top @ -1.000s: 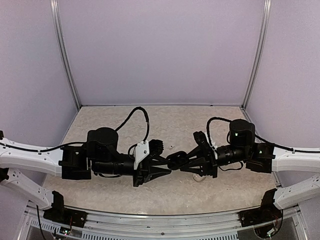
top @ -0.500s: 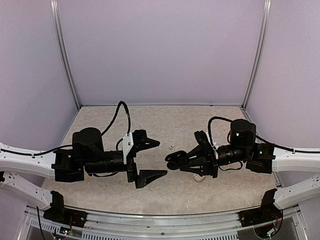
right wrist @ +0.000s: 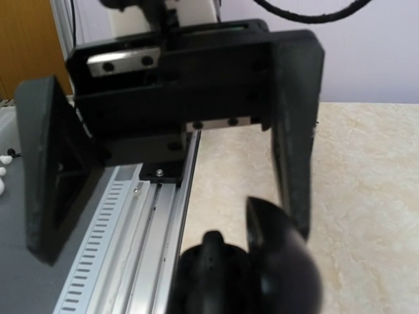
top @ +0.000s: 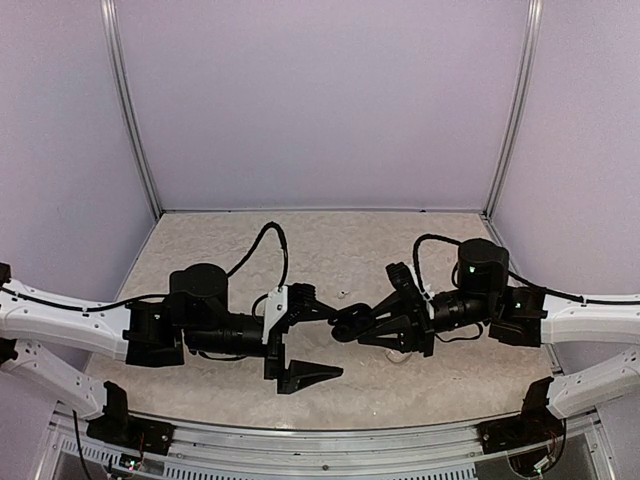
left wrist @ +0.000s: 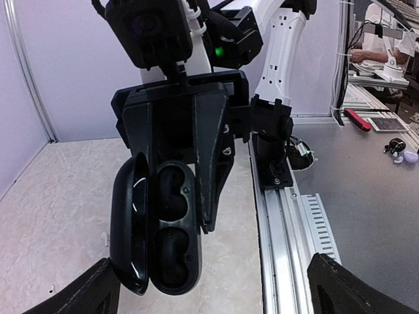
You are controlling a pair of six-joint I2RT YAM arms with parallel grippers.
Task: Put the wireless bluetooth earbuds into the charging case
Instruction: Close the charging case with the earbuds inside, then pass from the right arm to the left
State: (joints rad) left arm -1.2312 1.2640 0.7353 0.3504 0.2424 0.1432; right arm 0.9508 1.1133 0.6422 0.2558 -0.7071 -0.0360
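The charging case [left wrist: 173, 229] is clamped in the right gripper [top: 350, 322], above the table [top: 330, 240]. From the left wrist its long axis is seen upright, with the wells facing the camera and the lid swung open beside them. The wireless bluetooth earbuds cannot be told apart from the dark wells. No writing can be read. The left gripper [top: 336, 342] is spread wide, with one fingertip at the case's open lid.

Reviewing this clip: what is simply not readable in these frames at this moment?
1. Left wrist view: the open charging case has black wells, so it is unclear whether the earbuds sit in them.
2. Top external view: the case is tiny and partly covered by the right gripper.
3. Right wrist view: the case is blurred and cut off by the bottom edge.
4. Left wrist view: the bottom edge crops the bases of the left gripper fingers.
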